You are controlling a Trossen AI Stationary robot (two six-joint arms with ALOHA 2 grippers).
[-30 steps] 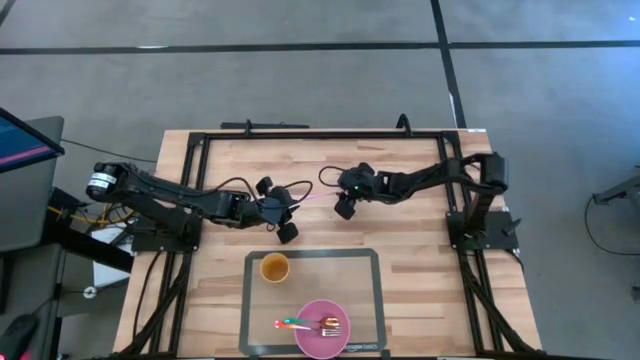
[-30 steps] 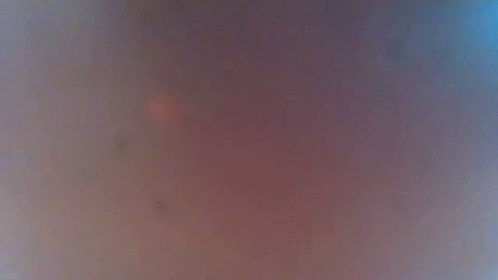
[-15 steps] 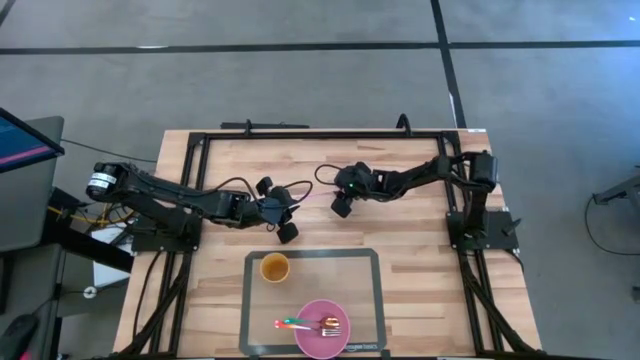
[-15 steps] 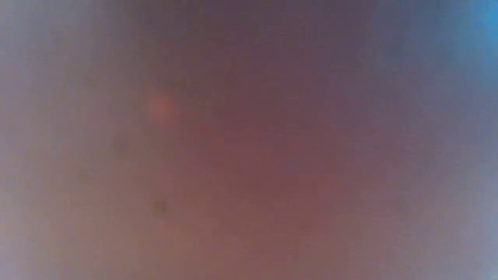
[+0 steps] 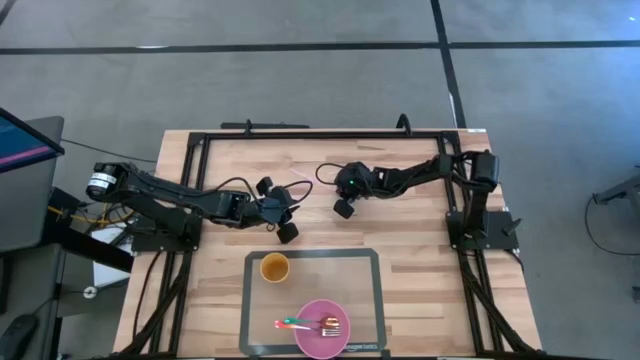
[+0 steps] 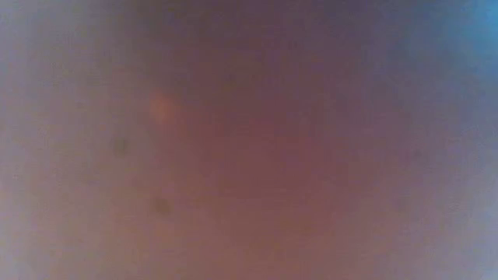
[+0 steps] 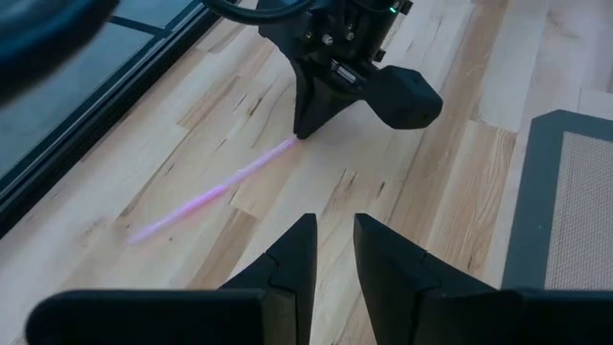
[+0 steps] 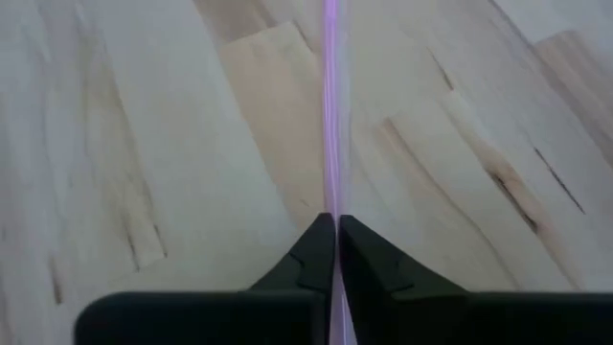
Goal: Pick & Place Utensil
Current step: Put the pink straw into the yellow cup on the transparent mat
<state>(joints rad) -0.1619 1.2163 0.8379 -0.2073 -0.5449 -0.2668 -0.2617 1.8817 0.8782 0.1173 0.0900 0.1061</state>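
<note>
Pink utensil (image 8: 332,115) in right tool (image 8: 336,251)

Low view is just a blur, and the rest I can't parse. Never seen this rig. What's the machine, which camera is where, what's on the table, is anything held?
It is a robot with two dark arms bolted to a wooden table, each ending in a two-finger gripper. The high view looks straight down; the low view sits at table height and shows nothing readable. Each wrist view looks forward past that arm's own fingers.

On the table: a grey mat carrying a yellow cup and a pink plate with a fork and another colourful utensil, plus a thin pink utensil lying on the wood.

The right gripper is shut on one end of the pink utensil. The left gripper hovers close by, fingers slightly apart, holding nothing.
</note>
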